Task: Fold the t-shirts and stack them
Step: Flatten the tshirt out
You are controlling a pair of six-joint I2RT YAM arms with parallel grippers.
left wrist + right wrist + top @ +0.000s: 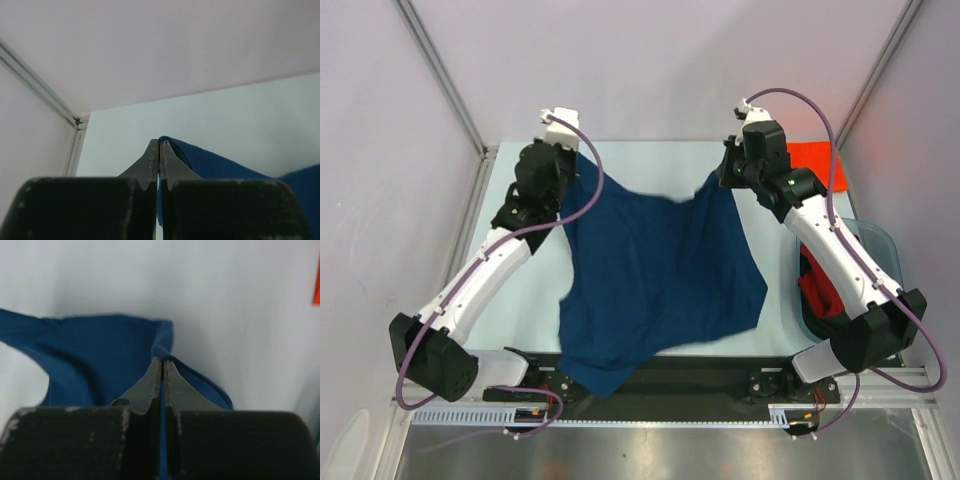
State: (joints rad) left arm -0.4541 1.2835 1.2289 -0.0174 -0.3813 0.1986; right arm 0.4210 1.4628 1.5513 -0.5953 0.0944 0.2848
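A navy blue t-shirt [655,275] hangs spread between my two grippers over the middle of the table, its lower edge draping to the front rail. My left gripper [568,165] is shut on its far left corner; the cloth [210,160] shows pinched between the fingers [150,160]. My right gripper [728,175] is shut on its far right corner [100,350]. An orange t-shirt [818,165] lies flat at the far right. A red t-shirt [820,290] and a dark one lie in the tub. No white graphic shows on the blue shirt.
A clear bluish plastic tub [885,240] stands at the right edge, under my right arm. White walls with metal posts close in the table on the back and sides. A black rail [720,370] runs along the front edge.
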